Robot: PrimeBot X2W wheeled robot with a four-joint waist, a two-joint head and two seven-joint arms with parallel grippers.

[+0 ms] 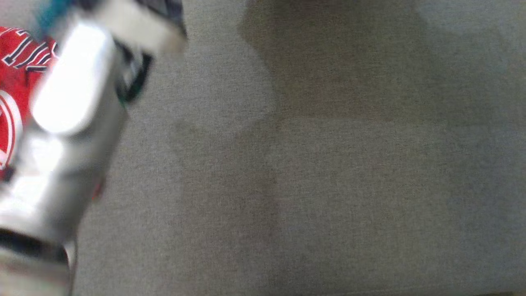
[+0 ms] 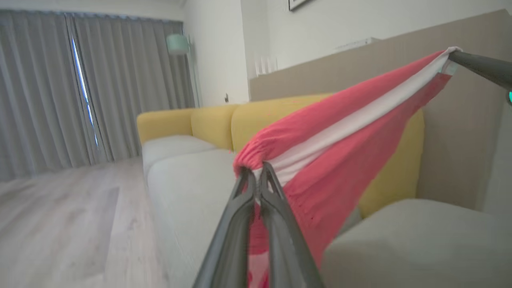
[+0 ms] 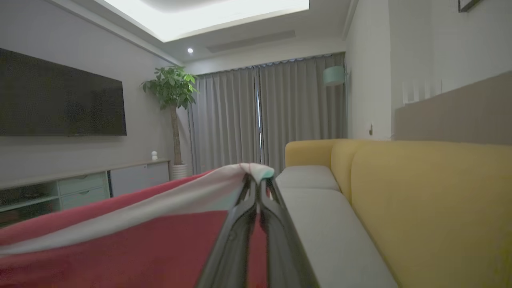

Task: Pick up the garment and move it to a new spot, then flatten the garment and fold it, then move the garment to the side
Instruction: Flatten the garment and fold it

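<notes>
Plainly, the garment (image 2: 340, 132), red with a white band, hangs stretched in the air between the two grippers, above the sofa (image 2: 208, 120). In the left wrist view the left gripper (image 2: 258, 170) has its fingers closed tight on a bunched red corner of the cloth. From there the fabric runs up and to the right, taut along its top edge, to where a dark finger of the other arm meets the end of the white band. The lower part of the cloth sags toward the grey seat cushion (image 2: 188, 192).

In the right wrist view the right gripper (image 3: 258, 181) has its fingers pinched together on the white edge, and the red cloth falls away to the left and near side. The sofa's yellow back stands at the right. Grey curtains (image 3: 260, 120) hang at the far end of the room, with a potted plant (image 3: 172, 92) beside them and a dark television (image 3: 60, 100) on the left wall.

In the head view a blurred pale forearm (image 1: 70, 107) crosses the left side over grey cushion fabric. A piece of the red garment with white and dark lettering shows at the left edge.
</notes>
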